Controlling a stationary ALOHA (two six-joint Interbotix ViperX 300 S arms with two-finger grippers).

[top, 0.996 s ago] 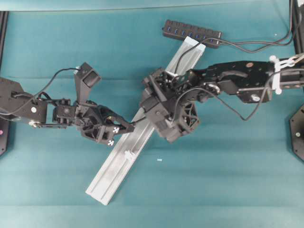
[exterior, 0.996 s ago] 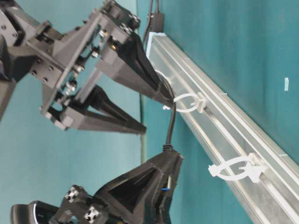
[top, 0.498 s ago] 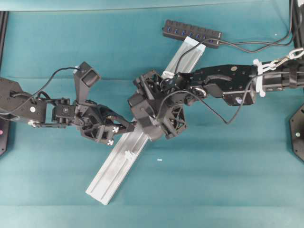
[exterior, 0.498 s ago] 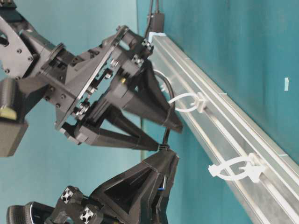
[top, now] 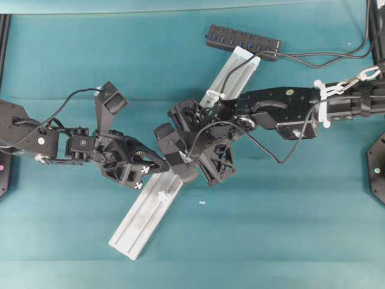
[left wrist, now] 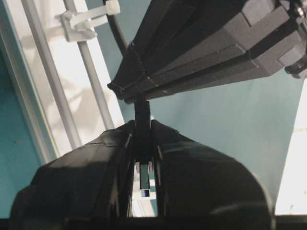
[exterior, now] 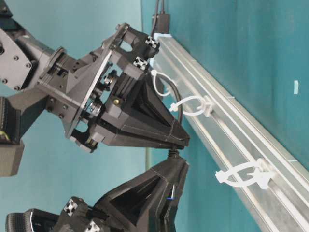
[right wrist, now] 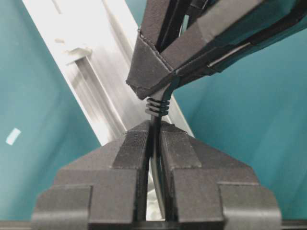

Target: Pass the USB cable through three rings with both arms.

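Overhead view: teal table (top: 289, 229) under a silver rail (top: 144, 214) laid slantwise from near the far edge down toward the near left corner, black hub (top: 243, 41) lying at its far end. Meeting over the rail's middle, tip to tip: left gripper (top: 161, 165) reaching in from the left edge, right gripper (top: 180, 173) from the right. Left jaws pinched shut on the plug end of the USB cable (exterior: 179, 113), metal tip visible between the pads in the left wrist view. Right jaws likewise closed tight on the cord just behind the ribbed collar, as seen from the right wrist. Both holds set close together, apparently for a handover: one grip to steady the plug, the other to take the cord before a release. Table-level view: cable arching out of the middle ring (exterior: 192, 106), already through it, farther ring (exterior: 158, 82) behind, nearer ring (exterior: 244, 175) down the rail hanging empty. Judged roughly midway, last ring not yet threaded. Risk: slack cord snagging a clip if pulled sideways.
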